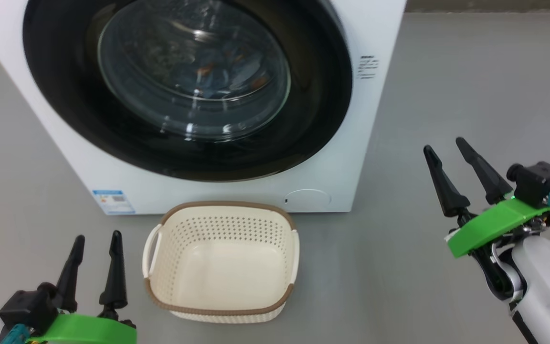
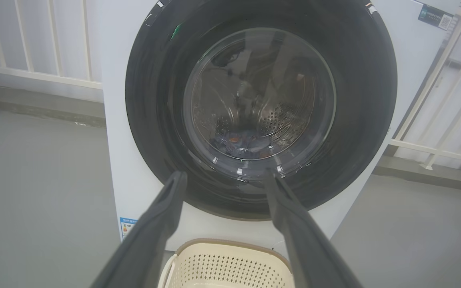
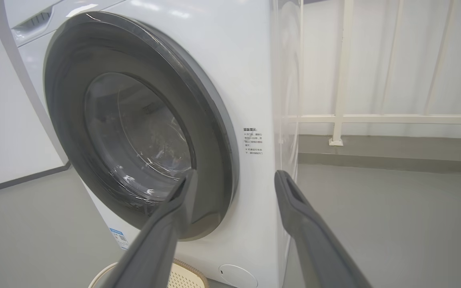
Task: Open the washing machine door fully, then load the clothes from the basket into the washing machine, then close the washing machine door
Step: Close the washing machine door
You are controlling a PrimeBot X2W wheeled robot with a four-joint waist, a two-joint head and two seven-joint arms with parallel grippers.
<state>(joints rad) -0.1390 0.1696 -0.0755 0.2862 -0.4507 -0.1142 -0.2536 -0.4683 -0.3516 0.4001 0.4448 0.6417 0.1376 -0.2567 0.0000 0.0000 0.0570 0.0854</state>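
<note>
The white washing machine (image 1: 332, 157) stands ahead with its round black-rimmed door (image 1: 189, 81) flat against the front. Through the glass bowl the clothes (image 2: 242, 145) lie at the bottom of the steel drum, bluish with orange spots. The cream basket (image 1: 220, 260) with a brown rim sits on the floor before the machine, with nothing inside. My left gripper (image 1: 97, 241) is open at the lower left, beside the basket's left handle. Off to the right of the machine, my right gripper (image 1: 444, 148) hangs open above the floor and holds nothing.
Grey floor (image 1: 470, 95) spreads on both sides of the machine. A white railing (image 3: 374, 118) runs behind it, and a low kerb (image 2: 34, 104) lines the wall. A blue label (image 1: 112, 201) and a round filter cap (image 1: 307, 198) mark the machine's lower front.
</note>
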